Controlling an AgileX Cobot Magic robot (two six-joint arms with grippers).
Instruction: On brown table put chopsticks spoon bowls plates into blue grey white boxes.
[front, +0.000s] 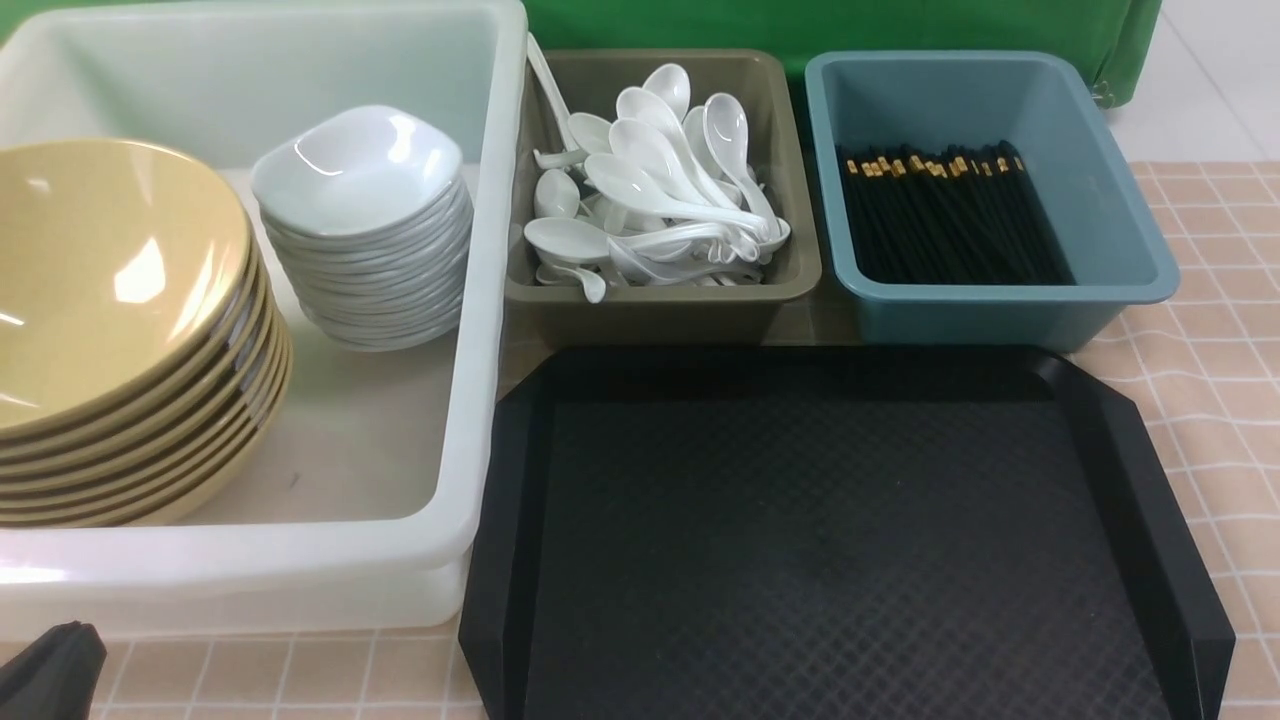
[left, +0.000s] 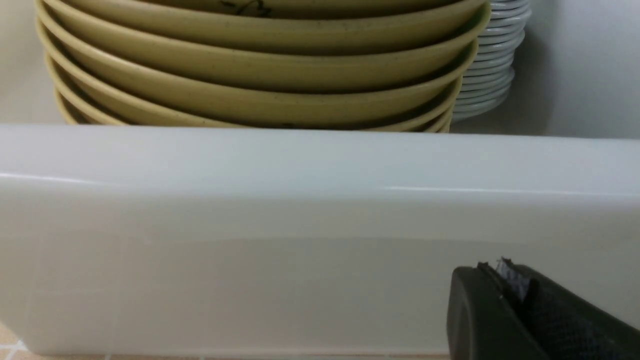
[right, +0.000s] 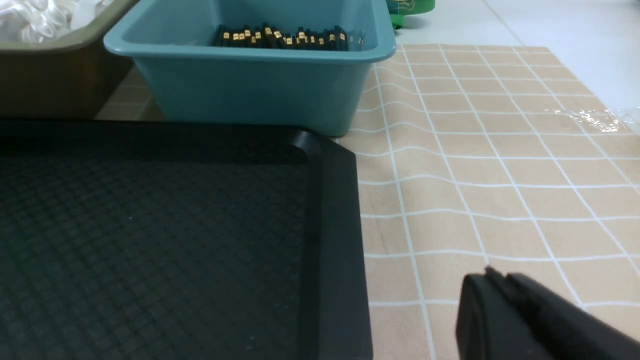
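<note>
Black and textured, the tray (front: 830, 540) lies nearest on the tabletop (front: 1215, 400); my left claw (left: 505, 280) sits closed and empty just outside the white tub (front: 470, 330), and my right claw (right: 492, 280) rests narrowed, holding nothing, over the cloth beside the tray. Farther on, the tub holds stacked bowls (front: 110, 330) and plates (front: 365, 220), the grey box (front: 660, 300) spoons (front: 650, 190), the blue box (front: 1120, 240) chopsticks (front: 940, 215).

On the desk (front: 1215, 330), behind the tray (front: 830, 530), stand the spoon box (front: 660, 305) and, rightward, the chopstick box (front: 980, 305). Left of the tray, the tub (front: 480, 330) holds bowls (front: 120, 330) and plates (front: 365, 225).
</note>
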